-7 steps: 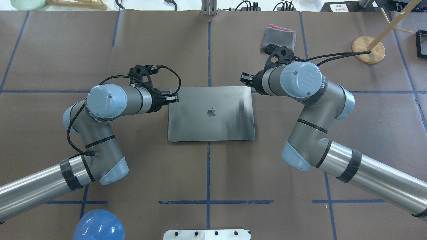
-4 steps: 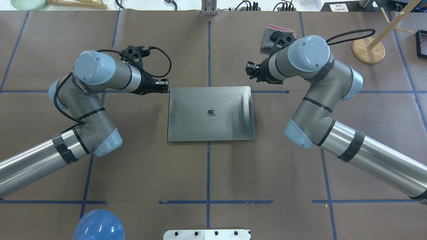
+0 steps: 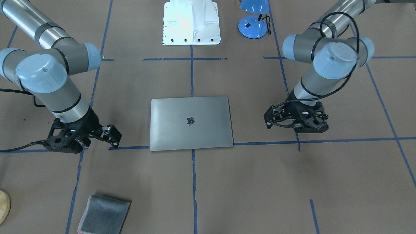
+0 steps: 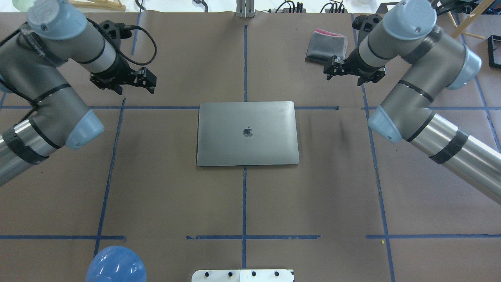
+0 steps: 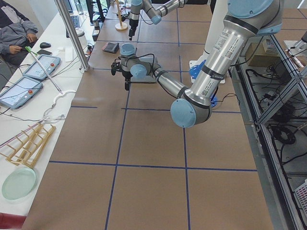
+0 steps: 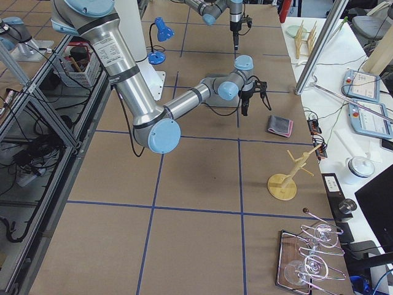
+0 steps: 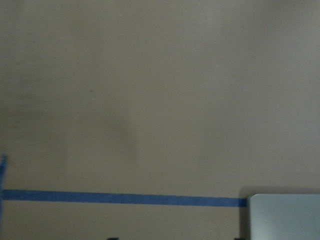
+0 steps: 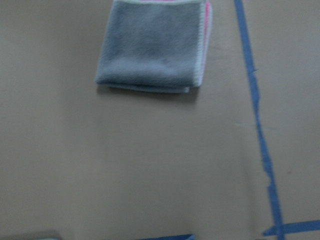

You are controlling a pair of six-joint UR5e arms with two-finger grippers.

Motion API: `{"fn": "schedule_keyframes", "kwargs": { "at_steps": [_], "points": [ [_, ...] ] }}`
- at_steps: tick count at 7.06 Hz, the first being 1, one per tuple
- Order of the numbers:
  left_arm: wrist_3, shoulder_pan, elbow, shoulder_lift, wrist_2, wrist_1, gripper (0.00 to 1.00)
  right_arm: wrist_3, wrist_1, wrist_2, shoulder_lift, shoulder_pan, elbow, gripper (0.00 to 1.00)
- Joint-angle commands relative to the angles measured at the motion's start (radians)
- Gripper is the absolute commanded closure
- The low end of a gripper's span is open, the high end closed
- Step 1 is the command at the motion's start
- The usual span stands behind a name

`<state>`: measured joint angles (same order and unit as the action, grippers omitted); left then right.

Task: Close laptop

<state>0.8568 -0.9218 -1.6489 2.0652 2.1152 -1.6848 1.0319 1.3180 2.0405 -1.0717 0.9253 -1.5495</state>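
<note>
**Lid down, arms clear**

Slim space-grey metal laptop (image 4: pixel 247 133) shut flat at tabletop (image 4: pixel 242 203) centre. Left fingers (image 4: pixel 150 81) and right fingers (image 4: pixel 332 69) parted, holding nothing. Little risk left: only a careless return sweep clipping the lid. Compared with a second ago, both pulled well away from the rear corners.

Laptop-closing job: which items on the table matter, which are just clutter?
Job:
laptop, lid shut flat
left gripper, clear of it
right gripper, clear of it

Lying about:
folded grey cloth
blue desk lamp
wooden stand
</note>
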Motion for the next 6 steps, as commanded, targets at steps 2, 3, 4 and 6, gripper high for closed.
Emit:
{"fn": "schedule_keyframes", "kwargs": {
  "at_steps": [2,3,4,6],
  "points": [
    [-0.631,-0.245,-0.147,-0.202,0.012,0.287,0.00,-0.544,0.095,0.218,-0.207,0.287,-0.060,0.00],
    [-0.780,-0.335,-0.138,-0.262,0.015,0.290,0.00,-0.767,0.095,0.280,-0.300,0.385,-0.058,0.00],
    [-0.806,-0.426,-0.138,-0.330,0.090,0.284,0.00,-0.900,0.104,0.318,-0.376,0.474,-0.060,0.00],
    [-0.915,-0.628,-0.135,-0.467,0.236,0.286,0.00,-0.995,0.095,0.333,-0.508,0.541,-0.046,0.00]
  ]
}}
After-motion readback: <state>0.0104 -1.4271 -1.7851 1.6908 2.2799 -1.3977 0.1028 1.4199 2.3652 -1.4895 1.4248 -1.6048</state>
